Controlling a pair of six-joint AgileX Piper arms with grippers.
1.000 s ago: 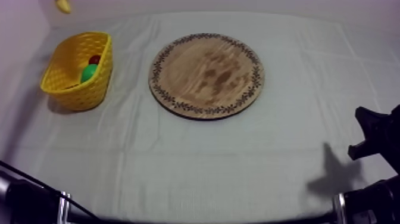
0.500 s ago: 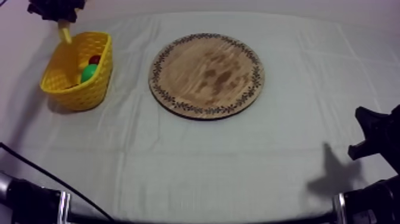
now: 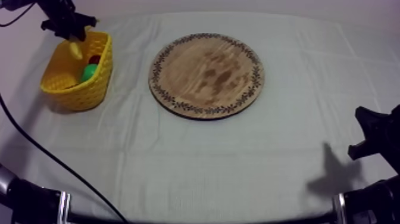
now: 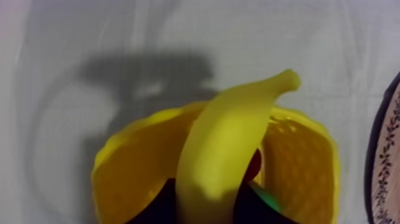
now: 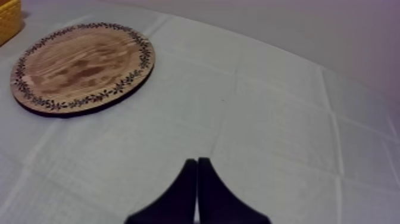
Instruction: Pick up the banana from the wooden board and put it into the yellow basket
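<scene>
The banana (image 4: 220,149) looks like smooth plastic with a soft sheen, and the yellow basket (image 3: 80,92), at nine o'clock from the board, is plastic too, its walls pierced in a woven lattice. The round board (image 3: 206,74) is matt wood with blotchy brown grain and a darker leaf pattern round its rim. The desk cloth (image 3: 208,161) is matt grey-white fabric creased in faint fold lines; the right claw (image 5: 197,162) is matt black.
</scene>
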